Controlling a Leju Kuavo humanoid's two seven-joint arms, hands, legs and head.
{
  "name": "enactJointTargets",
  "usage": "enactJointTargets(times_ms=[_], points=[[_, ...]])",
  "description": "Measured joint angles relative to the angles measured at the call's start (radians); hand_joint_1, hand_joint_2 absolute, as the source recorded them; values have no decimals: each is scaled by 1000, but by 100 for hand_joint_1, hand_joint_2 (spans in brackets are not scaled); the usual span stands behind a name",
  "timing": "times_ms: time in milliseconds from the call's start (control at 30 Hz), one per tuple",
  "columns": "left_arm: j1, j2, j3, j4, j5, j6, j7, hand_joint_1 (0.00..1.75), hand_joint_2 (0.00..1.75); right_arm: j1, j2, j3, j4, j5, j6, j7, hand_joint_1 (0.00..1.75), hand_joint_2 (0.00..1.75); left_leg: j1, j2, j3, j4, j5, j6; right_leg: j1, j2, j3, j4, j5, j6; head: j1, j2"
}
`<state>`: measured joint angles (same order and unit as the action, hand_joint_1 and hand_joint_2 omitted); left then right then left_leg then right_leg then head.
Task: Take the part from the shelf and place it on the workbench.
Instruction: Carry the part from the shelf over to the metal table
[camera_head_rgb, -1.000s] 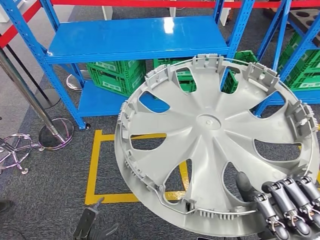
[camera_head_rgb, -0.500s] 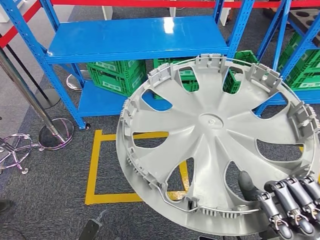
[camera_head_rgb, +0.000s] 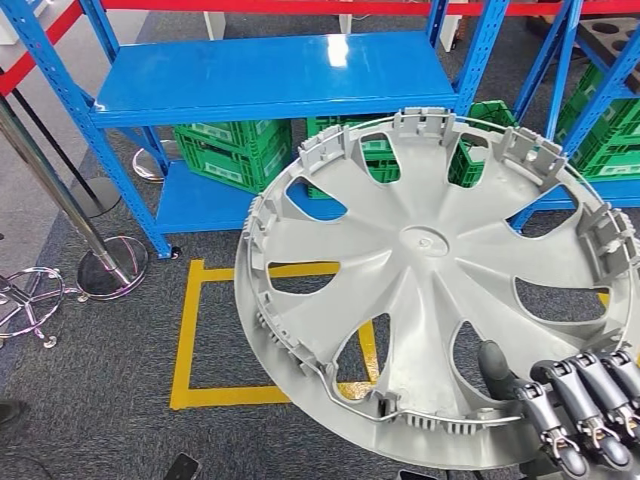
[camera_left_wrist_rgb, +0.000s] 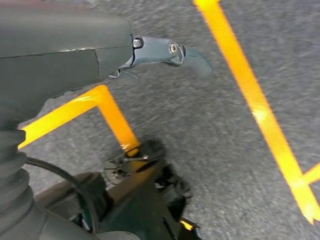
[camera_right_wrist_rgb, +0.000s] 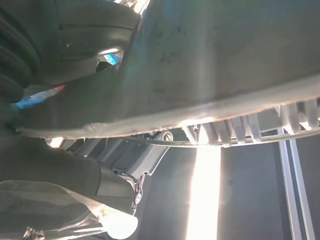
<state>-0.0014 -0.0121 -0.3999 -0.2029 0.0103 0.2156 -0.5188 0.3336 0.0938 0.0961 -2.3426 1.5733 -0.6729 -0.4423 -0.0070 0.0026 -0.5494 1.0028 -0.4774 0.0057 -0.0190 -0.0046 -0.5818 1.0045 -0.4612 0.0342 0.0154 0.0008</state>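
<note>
The right hand (camera_head_rgb: 577, 415) grips the grey wheel cover (camera_head_rgb: 434, 275) at its near rim, thumb on the ribbed inner face and the dark fingers (camera_head_rgb: 604, 395) wrapped over the edge beside it; in the right wrist view the rim (camera_right_wrist_rgb: 211, 120) runs straight across just past the right hand (camera_right_wrist_rgb: 75, 195), with its wire retaining ring and clip tabs in sight. The wheel cover is clear of the blue shelf (camera_head_rgb: 272, 75) and hangs in the air in front of it, its disc tilted so that the far edge stands higher than the held edge and its inner side faces the head camera. Everything turns on that hold: the whole disc reaches away from the hand, forward and to the robot's left, so the load sits well off the grip and the far edge is the part most likely to catch on something when the robot turns toward the workbench. The left hand (camera_left_wrist_rgb: 166, 50) hangs low over the grey carpet (camera_left_wrist_rgb: 226, 150) and its yellow tape lines (camera_left_wrist_rgb: 256, 107), holding nothing, one finger stretched out straight; it is well apart from the wheel cover, so the right hand alone carries it. Green crates (camera_head_rgb: 226, 145) sit on the lower shelf level behind.
</note>
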Motion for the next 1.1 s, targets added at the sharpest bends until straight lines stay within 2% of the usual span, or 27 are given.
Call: enactJointTargets(times_ms=[433, 900, 1100], points=[[0, 6, 1, 28, 17, -11, 29, 0, 175, 0, 0, -7, 0, 0, 0, -2, 175, 175, 0, 0, 0, 0, 0, 0, 0, 0, 0, 0, 0, 0, 0, 0], [0, 7, 3, 29, 26, -22, 23, 0, 175, 0, 0, -11, 0, 0, 0, -5, 175, 175, 0, 0, 0, 0, 0, 0, 0, 0, 0, 0, 0, 0, 0, 0], [0, 7, 41, 29, 122, -37, 38, 0, 175, 1, 1, -19, -6, 0, 0, -12, 175, 175, 0, 0, 0, 0, 0, -1, 0, 0, 0, 0, 0, 0, 0, 0]])
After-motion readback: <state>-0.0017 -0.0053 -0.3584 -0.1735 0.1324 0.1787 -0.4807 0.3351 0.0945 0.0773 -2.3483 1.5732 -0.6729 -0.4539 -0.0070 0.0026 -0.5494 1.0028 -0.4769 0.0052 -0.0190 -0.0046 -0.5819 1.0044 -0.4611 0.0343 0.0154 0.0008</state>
